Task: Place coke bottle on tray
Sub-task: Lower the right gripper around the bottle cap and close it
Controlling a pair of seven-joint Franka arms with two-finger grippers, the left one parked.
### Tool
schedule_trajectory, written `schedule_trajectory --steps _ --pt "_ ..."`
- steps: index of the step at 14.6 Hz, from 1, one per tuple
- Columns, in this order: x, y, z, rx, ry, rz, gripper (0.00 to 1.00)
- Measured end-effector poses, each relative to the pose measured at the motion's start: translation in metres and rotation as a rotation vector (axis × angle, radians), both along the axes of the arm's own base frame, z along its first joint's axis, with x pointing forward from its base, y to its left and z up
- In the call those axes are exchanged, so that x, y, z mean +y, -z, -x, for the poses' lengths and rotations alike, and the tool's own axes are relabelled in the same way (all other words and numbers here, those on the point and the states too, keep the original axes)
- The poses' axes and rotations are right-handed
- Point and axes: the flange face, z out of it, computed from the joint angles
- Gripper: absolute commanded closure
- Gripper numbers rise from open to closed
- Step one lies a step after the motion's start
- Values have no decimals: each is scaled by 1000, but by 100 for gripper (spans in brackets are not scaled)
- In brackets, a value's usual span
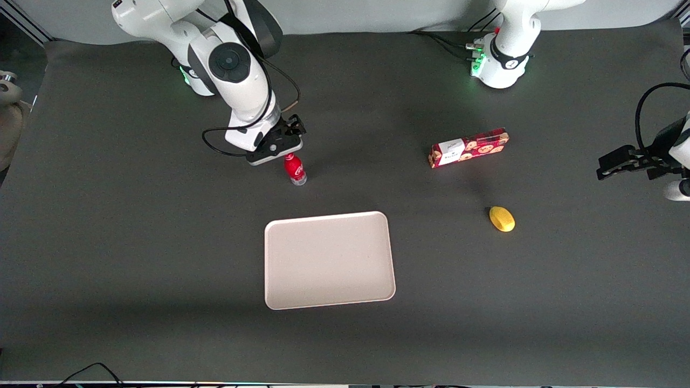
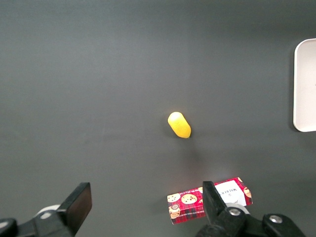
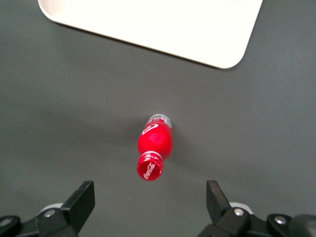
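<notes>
Coke bottle [image 3: 154, 146] stands upright below the open gripper [image 3: 148, 200].

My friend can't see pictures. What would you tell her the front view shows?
A robot's gripper hovers open just above a small upright coke bottle on a dark table. A big empty pale tray lies nearer the camera, with a red cookie box and a yellow lemon-like thing toward the parked arm's end.

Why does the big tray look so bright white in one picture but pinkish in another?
In the right wrist view the large flat rectangular tray glares almost pure white, overexposed. In the front view it shows its pale pinkish-beige, evenly lit. The open claw hovers above the small red-capped coke bottle, which stays sharp. In the front view soft shadows darken the grey cloth table.
</notes>
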Motion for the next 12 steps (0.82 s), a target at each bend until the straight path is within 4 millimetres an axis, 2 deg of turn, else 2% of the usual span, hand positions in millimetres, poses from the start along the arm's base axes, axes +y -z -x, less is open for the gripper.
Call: schedule_trajectory --steps 4,12 --pt "-2 39 23 -17 -4 -8 0" --pt "-3 71 24 -39 17 -26 0"
